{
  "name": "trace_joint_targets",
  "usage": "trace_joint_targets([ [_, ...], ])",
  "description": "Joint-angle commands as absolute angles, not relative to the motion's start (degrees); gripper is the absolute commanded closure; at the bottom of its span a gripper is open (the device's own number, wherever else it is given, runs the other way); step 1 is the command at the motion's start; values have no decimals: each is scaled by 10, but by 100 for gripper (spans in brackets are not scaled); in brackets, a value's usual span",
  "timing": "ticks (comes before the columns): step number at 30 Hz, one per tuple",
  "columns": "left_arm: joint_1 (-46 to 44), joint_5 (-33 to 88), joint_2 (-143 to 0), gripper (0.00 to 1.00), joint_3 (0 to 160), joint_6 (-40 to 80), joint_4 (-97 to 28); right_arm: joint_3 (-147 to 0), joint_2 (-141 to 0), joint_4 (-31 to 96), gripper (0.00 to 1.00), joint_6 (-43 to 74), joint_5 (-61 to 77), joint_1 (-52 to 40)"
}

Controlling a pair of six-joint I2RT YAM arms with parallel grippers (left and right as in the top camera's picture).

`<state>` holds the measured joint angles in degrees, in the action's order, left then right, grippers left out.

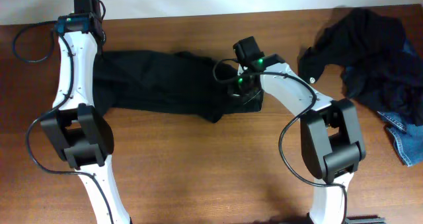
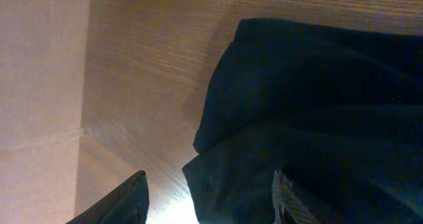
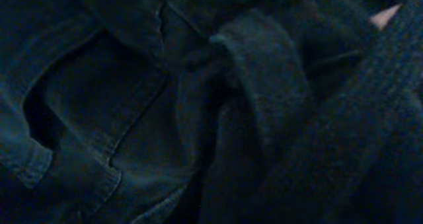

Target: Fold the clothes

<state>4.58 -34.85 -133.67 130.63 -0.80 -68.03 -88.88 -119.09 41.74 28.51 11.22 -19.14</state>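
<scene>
The long black garment [image 1: 165,78] lies stretched across the middle of the wooden table [image 1: 198,158], running left to right, wrinkled and with its right end bunched up. From where I stand, the right claw [image 1: 239,88] is down on that bunched right end, its tips sunk into the cloth. Its camera sees nothing but dark folds and a seam up close. The claw is pressed together, but I can't tell whether any cloth is caught between the tips.

The left claw [image 2: 211,204] is at the garment's left end, near the far edge of the table. Its two fingers [image 2: 125,201] stand spread apart with nothing between them. One is over bare wood and the other over the black cloth, so the garment's rounded corner lies just under the gap.

Off in the far right corner sits a heap of dark clothes [image 1: 363,45], well apart from the long garment, with a blue denim piece [image 1: 404,135] poking out at its near side
</scene>
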Motion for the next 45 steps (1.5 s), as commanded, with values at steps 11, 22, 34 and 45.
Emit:
trace_joint_targets([
  [11,46,-338,-1340,41,1313,-5,-686,-986,-1183,422,96,-166,48,-156],
  [22,45,-338,-1340,41,1313,-9,-688,-1051,-1190,443,96,-34,51,-108],
  [34,29,-321,-1340,42,1313,-42,-689,-1054,-1219,473,1,-28,302,-29],
  [45,24,-17,-1261,42,1313,-76,-793,-1120,-1209,597,1,-150,347,-91],
])
